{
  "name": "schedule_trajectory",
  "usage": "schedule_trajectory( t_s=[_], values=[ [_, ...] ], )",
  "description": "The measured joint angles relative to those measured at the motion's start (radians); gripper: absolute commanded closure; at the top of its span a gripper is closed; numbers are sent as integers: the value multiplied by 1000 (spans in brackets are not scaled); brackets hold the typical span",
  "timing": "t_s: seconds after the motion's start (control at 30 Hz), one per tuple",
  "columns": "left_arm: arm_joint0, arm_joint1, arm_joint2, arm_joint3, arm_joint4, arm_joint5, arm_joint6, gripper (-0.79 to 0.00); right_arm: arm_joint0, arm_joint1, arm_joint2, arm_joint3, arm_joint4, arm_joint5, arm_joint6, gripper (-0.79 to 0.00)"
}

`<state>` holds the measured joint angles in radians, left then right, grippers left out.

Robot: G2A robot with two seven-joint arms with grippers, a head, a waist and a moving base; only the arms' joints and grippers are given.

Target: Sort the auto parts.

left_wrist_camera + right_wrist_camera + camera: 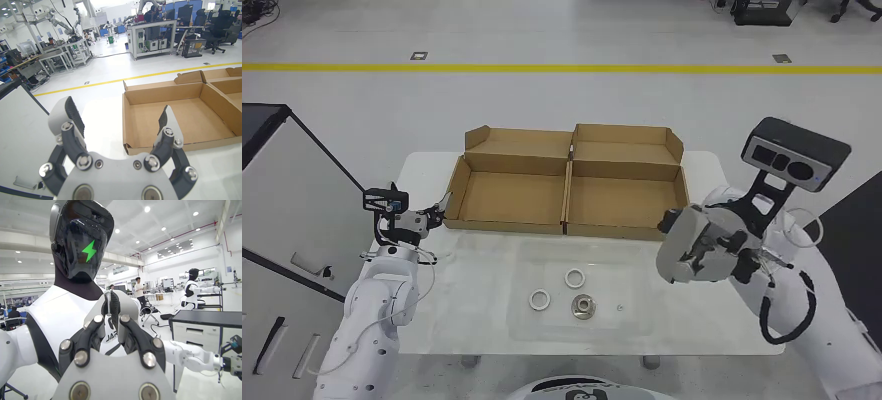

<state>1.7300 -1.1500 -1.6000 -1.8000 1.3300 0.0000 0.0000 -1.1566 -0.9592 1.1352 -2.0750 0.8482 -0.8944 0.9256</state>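
Right pincer [111, 298] holds a dark screw [108, 308]. Left pincer [117, 108] is wide open beside a brown box [198, 117]. Two white rings [540, 299] lie on the desk [482, 270] near a metal part [584, 307].

No text, number or label is legible on the two cardboard boxes [510, 195], the metal parts [584, 306] or the white table [472, 300]; print across the room is too small to read.

Two cardboard boxes [510, 197] are finished plain brown; table [472, 290] is surfaced white; rings [540, 299] are coloured white; metal part [584, 306] silver-grey; bolt [108, 305] dark grey.
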Motion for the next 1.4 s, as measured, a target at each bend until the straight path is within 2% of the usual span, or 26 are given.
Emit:
schedule_trajectory(
  t_s=[0.27,0.63,1.4],
  values=[
    [0,0,0,0,0,0,0,-785,-28,-9,11,-39,45,-23,-23,0],
    [0,0,0,0,0,0,0,-785,-13,-25,-20,-76,61,-45,-46,0],
    [0,0,0,0,0,0,0,-785,-10,-26,-21,-76,62,-44,-44,0]
  ],
)
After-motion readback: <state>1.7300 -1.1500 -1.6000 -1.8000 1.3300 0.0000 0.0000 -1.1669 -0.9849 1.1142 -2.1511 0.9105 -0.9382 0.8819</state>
